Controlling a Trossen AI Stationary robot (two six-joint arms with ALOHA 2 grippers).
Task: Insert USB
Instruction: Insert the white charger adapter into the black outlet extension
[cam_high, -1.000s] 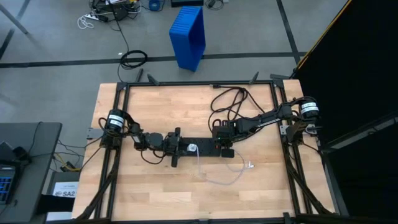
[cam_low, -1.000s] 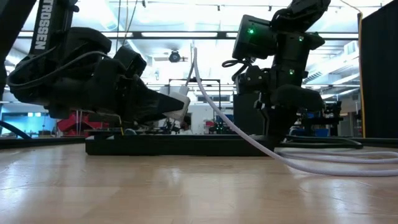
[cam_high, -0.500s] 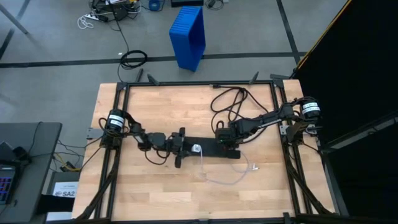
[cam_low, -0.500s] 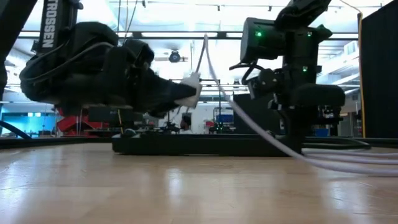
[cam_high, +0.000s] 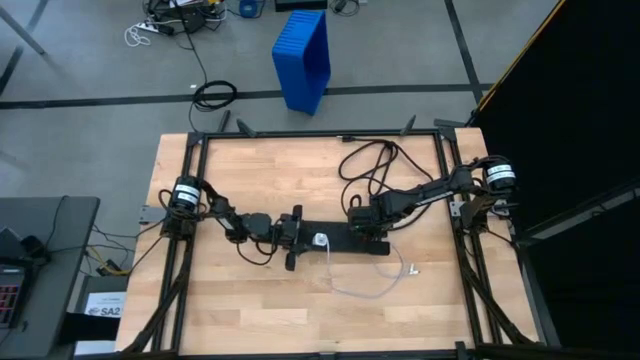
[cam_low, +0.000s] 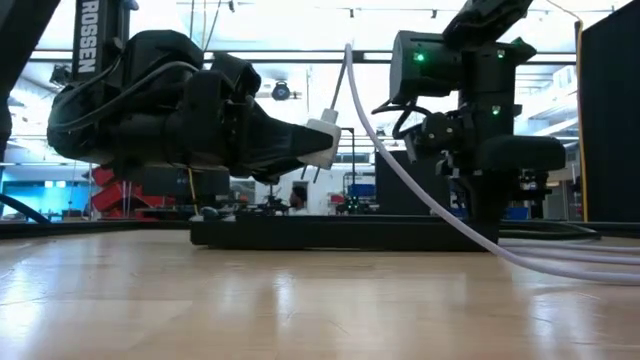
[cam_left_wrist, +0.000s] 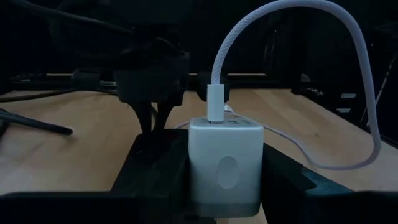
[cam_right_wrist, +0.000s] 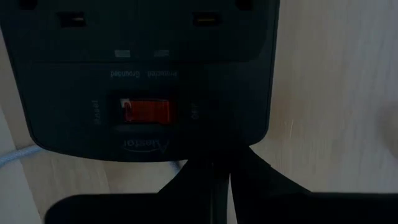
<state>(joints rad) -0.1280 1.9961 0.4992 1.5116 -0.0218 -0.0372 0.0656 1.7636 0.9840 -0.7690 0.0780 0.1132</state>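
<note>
A white charger block (cam_left_wrist: 225, 165) has the thin white USB cable's plug (cam_left_wrist: 216, 99) standing in its top. The cable (cam_high: 365, 292) loops over the table to a loose plug end (cam_high: 410, 269). My left gripper (cam_high: 306, 239) is shut on the charger just above the long black power strip (cam_high: 340, 236), prongs (cam_low: 305, 172) pointing down. My right gripper (cam_high: 367, 222) is shut and stands on the strip's right end, by the red switch (cam_right_wrist: 146, 112). My left gripper pinches the charger block's two side faces (cam_left_wrist: 194, 168) between its two fingers, coming level from the table's left. The charger is lifted clear of the strip, prongs down; the cable rises from its top and arcs down slack to the table. My right gripper's shut fingertips (cam_right_wrist: 214, 171) point down and meet the power strip's end at the edge beside the red switch (cam_right_wrist: 186, 155). The strip lies flat on the table.
The thick black power cord (cam_high: 365, 160) coils on the far part of the table behind the strip. A black frame (cam_high: 320, 134) runs around the table's edges. A blue crate (cam_high: 303, 58) stands on the floor beyond.
My left gripper has gone toward the table's right edge with the charger and risen a little. The power strip has slid toward the right along the table, and my right gripper has gone right with it. The cable's loop has followed.
</note>
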